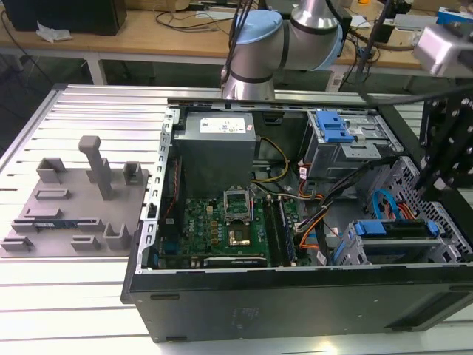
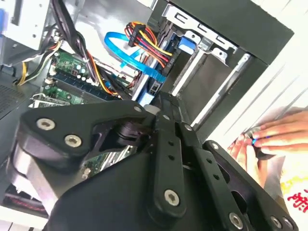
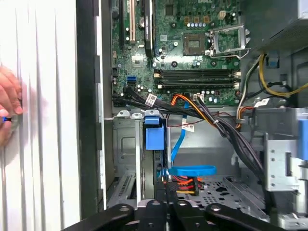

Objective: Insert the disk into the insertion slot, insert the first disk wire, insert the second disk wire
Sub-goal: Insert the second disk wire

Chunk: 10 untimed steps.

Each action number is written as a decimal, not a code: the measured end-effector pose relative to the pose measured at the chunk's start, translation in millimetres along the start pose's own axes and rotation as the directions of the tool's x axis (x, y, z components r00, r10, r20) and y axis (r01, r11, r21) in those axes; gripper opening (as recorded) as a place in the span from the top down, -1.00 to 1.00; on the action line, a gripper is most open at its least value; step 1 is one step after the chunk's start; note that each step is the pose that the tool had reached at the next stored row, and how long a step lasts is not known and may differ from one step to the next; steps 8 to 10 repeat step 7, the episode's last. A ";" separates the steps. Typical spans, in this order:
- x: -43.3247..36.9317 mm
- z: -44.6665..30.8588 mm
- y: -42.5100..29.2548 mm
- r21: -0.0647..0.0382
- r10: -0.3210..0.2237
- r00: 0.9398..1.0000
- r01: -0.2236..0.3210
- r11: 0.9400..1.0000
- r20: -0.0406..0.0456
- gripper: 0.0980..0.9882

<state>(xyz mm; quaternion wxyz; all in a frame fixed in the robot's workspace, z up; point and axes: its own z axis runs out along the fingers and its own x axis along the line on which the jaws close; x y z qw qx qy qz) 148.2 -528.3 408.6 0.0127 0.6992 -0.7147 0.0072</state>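
- Three views, and the exterior view comes first: you see the open computer case [image 1: 295, 296] lying on the ribbed table [image 1: 44, 296]. The disk [image 1: 392, 229] sits in its blue carrier inside the insertion slot [image 1: 403, 251] at the exterior view's right, seemingly pushed home. The gripper [image 1: 443, 159] hangs just above it as a dark shape; you cannot tell how the fingers stand.
- In the second wrist view, the black gripper linkage [image 2: 163, 159] points toward the blue flat cable [image 2: 134, 57] and the red-orange-yellow wire bundle [image 2: 144, 41] by the cage. A person's hand [image 2: 274, 137] rests outside the case.
- In the first wrist view, the blue carrier tab [image 3: 154, 137] shows between the cage walls, with the wire plug [image 3: 183, 183] near it. Judge the drive rigid and fairly heavy, the wires limp; take a wire by its hard plug. Sheet-metal edges crowd the bay, leaving little room.
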 end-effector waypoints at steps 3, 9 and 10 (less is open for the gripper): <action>-0.3 -0.2 0.0 0.000 0.000 1.000 0.000 1.000 0.000 0.98; -0.3 -0.2 0.0 0.000 0.000 1.000 0.000 1.000 0.000 0.98; -0.3 -0.2 0.0 0.000 0.000 1.000 0.000 1.000 0.000 0.98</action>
